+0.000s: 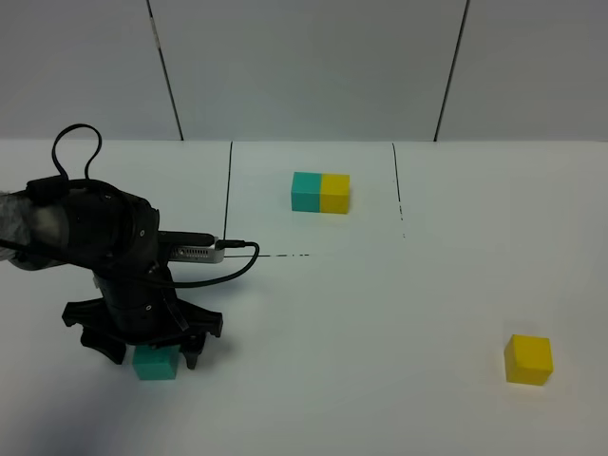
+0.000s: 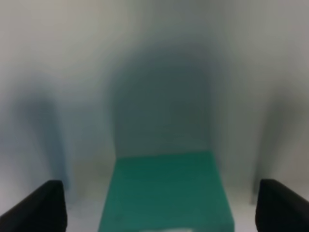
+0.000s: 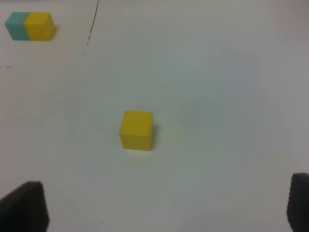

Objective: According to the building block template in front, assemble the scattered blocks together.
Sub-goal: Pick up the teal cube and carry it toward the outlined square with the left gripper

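The template (image 1: 320,192), a teal-left, yellow-right bar, lies at the back middle of the white table; it also shows in the right wrist view (image 3: 30,26). The loose teal cube (image 1: 155,363) sits at the front left, between the fingers of my left gripper (image 1: 154,358). In the left wrist view the teal cube (image 2: 166,191) lies between the two black fingers (image 2: 38,208) with gaps on both sides, so the gripper (image 2: 161,210) is open. The loose yellow cube (image 1: 528,359) sits at the front right. My right gripper (image 3: 161,208) is open and hovers short of the yellow cube (image 3: 137,129).
Thin black lines (image 1: 229,195) mark a rectangle on the table around the template. A black cable (image 1: 233,261) loops from the left arm. The right arm is out of the exterior view.
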### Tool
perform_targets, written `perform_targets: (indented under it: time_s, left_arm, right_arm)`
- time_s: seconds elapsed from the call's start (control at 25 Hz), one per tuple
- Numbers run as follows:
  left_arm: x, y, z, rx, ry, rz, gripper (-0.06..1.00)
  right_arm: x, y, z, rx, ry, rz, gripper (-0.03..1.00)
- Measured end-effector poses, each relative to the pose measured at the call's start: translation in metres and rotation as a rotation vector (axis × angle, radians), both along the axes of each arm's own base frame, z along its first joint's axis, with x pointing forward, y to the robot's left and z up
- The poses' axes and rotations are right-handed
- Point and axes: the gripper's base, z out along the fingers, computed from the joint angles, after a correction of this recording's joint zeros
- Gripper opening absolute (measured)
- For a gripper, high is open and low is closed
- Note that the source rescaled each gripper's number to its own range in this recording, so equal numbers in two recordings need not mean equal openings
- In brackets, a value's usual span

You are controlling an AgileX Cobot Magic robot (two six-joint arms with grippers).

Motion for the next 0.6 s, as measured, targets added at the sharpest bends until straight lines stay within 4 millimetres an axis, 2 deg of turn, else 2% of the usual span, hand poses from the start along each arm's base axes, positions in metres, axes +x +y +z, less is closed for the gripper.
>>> perform_targets:
  time_s: [0.08, 0.16, 0.36, 0.6]
  left_arm:
    - [0.0005, -0.0002, 0.0, -0.002, -0.005, 0.001, 0.6]
    - [0.0006, -0.0002, 0.0, -0.002, -0.006, 0.001, 0.49]
    - [0.0006, -0.0002, 0.0, -0.002, -0.006, 0.003, 0.0]
    - [-0.001, 0.0004, 0.0011, 0.006, 0.016, 0.003, 0.0]
  right_arm:
    - [0.0, 0.0, 0.0, 0.0, 0.0, 0.0, 1.0]
    - [0.0, 0.0, 0.0, 0.0, 0.0, 0.0, 1.0]
    - [0.0, 0.0, 0.0, 0.0, 0.0, 0.0, 1.0]
    - [0.0, 0.0, 0.0, 0.0, 0.0, 0.0, 1.0]
